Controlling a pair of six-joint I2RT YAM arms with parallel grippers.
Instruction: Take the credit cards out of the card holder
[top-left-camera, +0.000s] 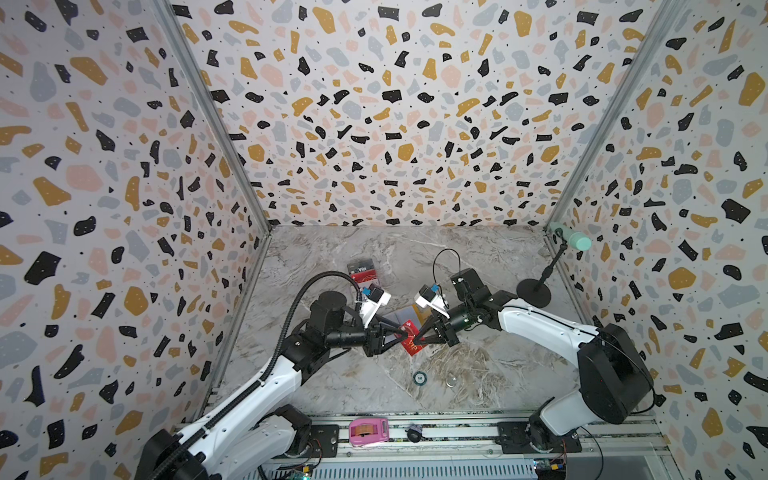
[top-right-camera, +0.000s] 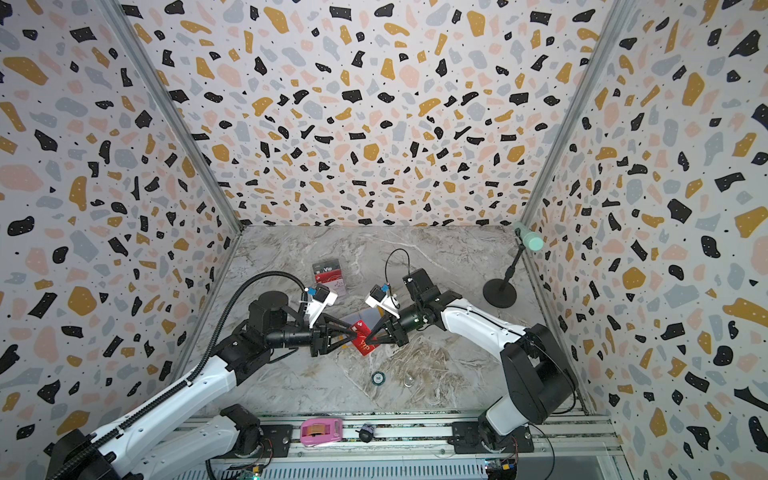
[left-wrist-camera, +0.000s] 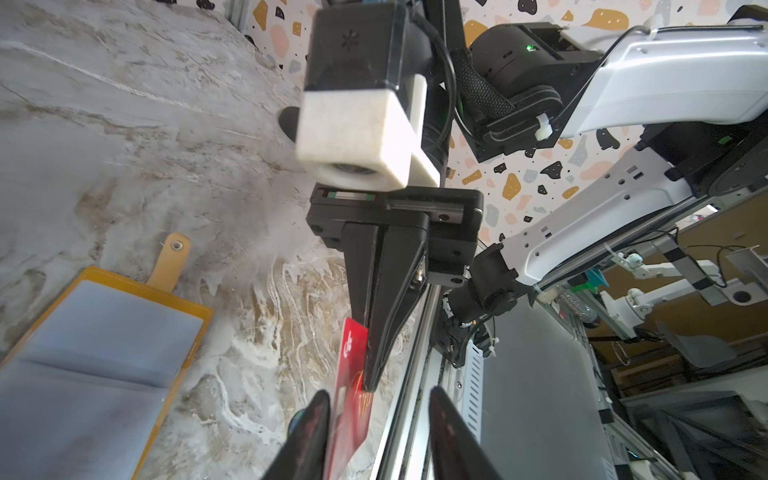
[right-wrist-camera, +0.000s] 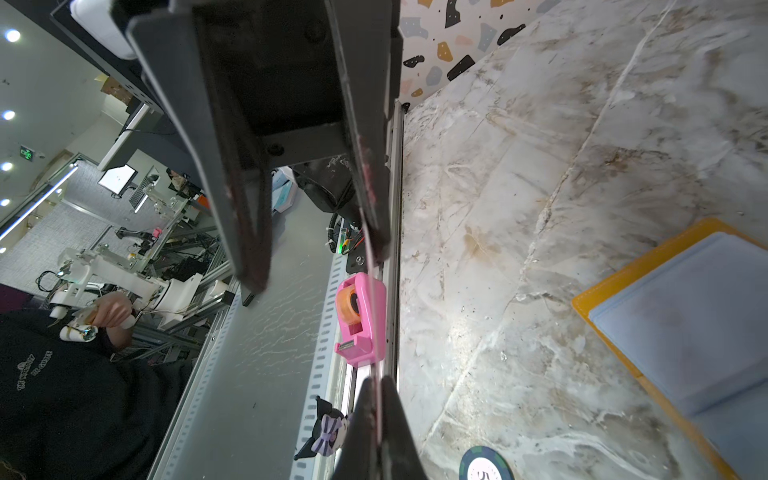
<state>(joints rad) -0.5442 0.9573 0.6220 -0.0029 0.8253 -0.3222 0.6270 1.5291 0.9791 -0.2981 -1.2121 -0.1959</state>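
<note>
The desk (top-left-camera: 436, 245) is mostly bare toward its back edge. A card stand (top-left-camera: 362, 270), a black stand (top-left-camera: 534, 293) by the right edge, a chip (top-left-camera: 420, 377) and perhaps a coin (top-left-camera: 451, 381) near the front edge don't obstruct.

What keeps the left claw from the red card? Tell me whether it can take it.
Likely yes; nothing blocks it. The right claw pinches the red card, and the left claw has its open jaws straddling the card's free part.

Credit card (left-wrist-camera: 352, 368) at the right gripper's (left-wrist-camera: 370, 376) tips: red, gold "VIP" lettering (white emblem also). Card holder (left-wrist-camera: 104, 332) beside the left gripper (left-wrist-camera: 376, 411): mustard-yellow border, pale blue-grey sleeves. Table (left-wrist-camera: 124, 124) beneath: grey-brown marbling.
</note>
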